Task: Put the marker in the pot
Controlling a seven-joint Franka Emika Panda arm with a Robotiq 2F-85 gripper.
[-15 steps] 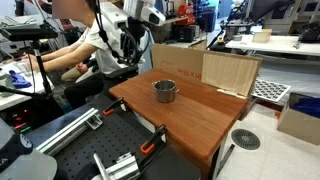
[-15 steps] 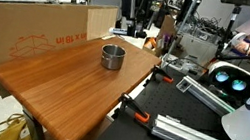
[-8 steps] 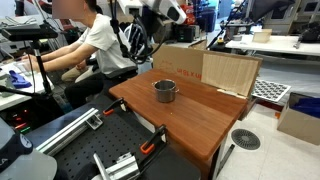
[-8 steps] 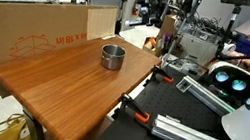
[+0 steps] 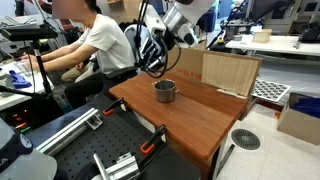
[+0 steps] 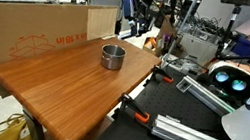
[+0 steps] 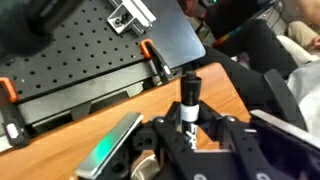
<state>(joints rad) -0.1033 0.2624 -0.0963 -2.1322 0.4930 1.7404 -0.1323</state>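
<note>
Showing, at the left of an exterior view, a seated person in a white shirt [image 5: 100, 45] beyond the tabletop's [image 5: 205, 125] left corner, with a black perforated board [image 5: 55, 150] in the foreground below. Next to the right, the robot arm [image 5: 187, 14] reaches in from above, over the back corner of the tabletop. The pot [image 5: 164, 91] stands upright on the wood just inside that back corner, near but apart from the cardboard box [image 5: 228, 70], which runs along the back right edge. In an exterior view taken from across the scene, the box [image 6: 35, 28] lies at the left, the pot [image 6: 113, 56] sits in the middle close to the far edge, and bare wood extends to the near right edge of the tabletop [image 6: 70, 97]. In the wrist view, the hand [image 7: 190, 140] is clamped on the marker [image 7: 188, 100], which sticks out between the fingers with its dark cap outermost. Beyond the marker lie a tabletop edge, an orange clamp [image 7: 150, 56] and the perforated board [image 7: 70, 50]. The marker is thus held in the air, clear of the pot.
</note>
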